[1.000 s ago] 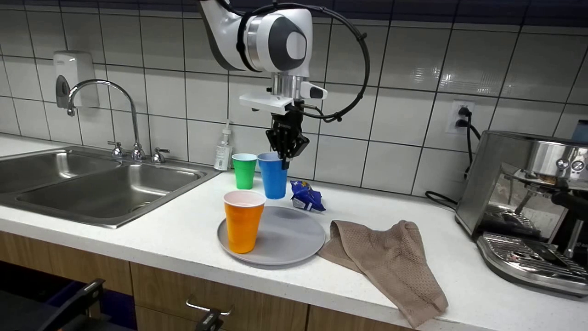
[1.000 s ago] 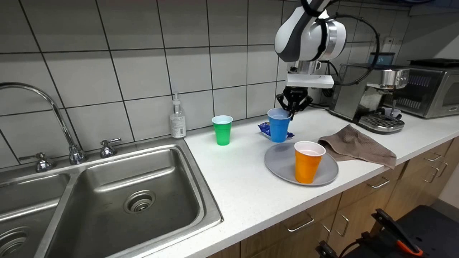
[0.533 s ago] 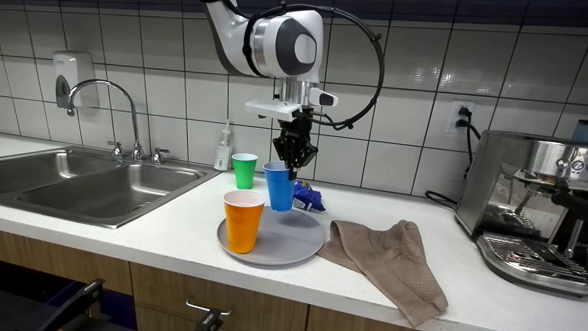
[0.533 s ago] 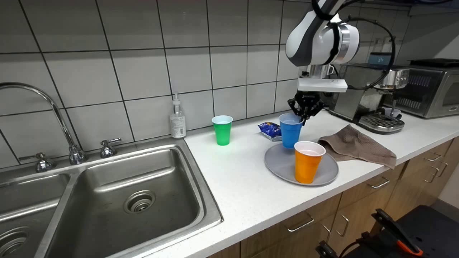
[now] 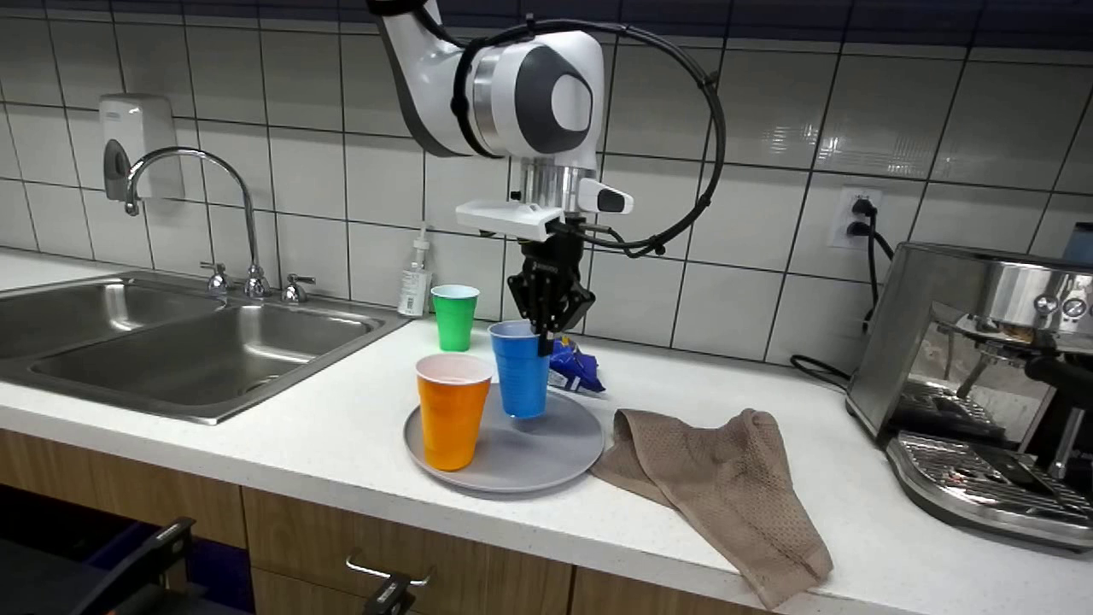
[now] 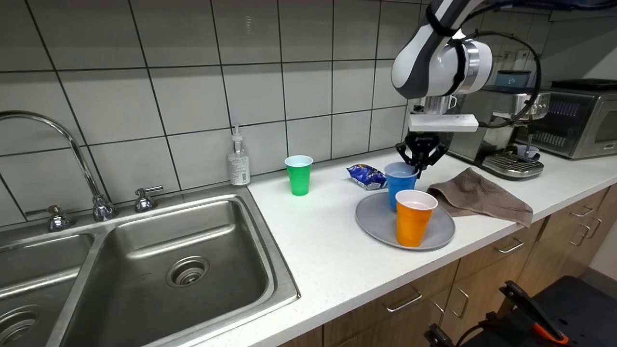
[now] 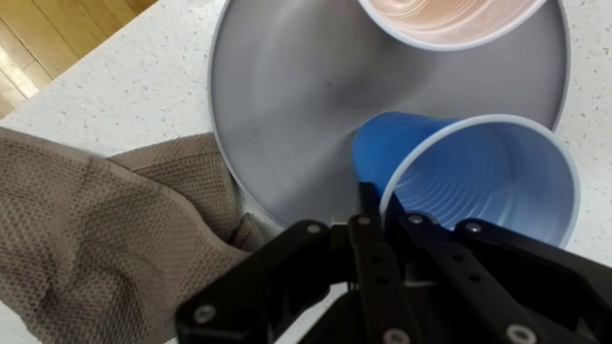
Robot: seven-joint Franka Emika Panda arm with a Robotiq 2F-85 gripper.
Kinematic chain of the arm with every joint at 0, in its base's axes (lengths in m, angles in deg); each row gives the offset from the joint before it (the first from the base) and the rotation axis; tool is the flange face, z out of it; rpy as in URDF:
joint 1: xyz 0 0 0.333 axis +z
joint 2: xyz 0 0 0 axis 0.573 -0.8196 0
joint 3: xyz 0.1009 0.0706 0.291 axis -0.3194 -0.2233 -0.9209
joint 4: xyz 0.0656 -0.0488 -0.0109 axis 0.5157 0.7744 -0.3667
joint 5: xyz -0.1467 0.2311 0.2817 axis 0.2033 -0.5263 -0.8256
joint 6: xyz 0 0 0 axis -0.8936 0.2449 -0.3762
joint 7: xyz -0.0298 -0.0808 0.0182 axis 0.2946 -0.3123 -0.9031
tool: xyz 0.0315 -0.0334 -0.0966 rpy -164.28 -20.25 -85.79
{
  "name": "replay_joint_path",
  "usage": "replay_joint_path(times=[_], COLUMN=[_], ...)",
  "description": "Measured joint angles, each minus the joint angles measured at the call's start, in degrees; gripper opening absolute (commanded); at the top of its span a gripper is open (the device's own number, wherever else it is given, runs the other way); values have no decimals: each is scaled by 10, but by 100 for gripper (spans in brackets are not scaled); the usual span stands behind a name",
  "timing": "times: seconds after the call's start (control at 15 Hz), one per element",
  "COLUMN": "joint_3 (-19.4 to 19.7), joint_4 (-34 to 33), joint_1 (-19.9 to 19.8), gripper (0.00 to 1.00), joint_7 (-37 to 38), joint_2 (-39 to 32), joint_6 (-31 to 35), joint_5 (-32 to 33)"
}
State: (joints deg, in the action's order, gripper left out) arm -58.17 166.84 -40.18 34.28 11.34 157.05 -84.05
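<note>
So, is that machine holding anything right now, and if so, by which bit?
Yes: the gripper holds the blue cup by its rim, pinching the wall with one finger inside and the other outside.

- Gripper [image 7: 382,210]: at 5 o'clock; fingers [image 7: 367,198] pinch the rim of the blue cup [image 7: 478,177].
- Blue cup: at 3 o'clock, over the grey plate [image 7: 296,95], mouth toward 4 o'clock.
- Grey plate: toward 1 o'clock, on speckled countertop [image 7: 143,95].
- Second cup [image 7: 449,24], pale pink inside: between 1 and 2 o'clock, partly in view.
- Brown cloth [image 7: 110,239]: at 8 o'clock, crumpled beside the plate.
- Wooden floor [image 7: 62,33]: at 10 o'clock.
</note>
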Motion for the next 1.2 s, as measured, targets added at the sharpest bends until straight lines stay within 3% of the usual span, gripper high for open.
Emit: replay_joint_path(times=[1.2], joint_3=[22], joint_4=[44], joint_1=[-17], gripper=[1], joint_7=[5], joint_2=[24], joint_6=[0], joint_5=[18])
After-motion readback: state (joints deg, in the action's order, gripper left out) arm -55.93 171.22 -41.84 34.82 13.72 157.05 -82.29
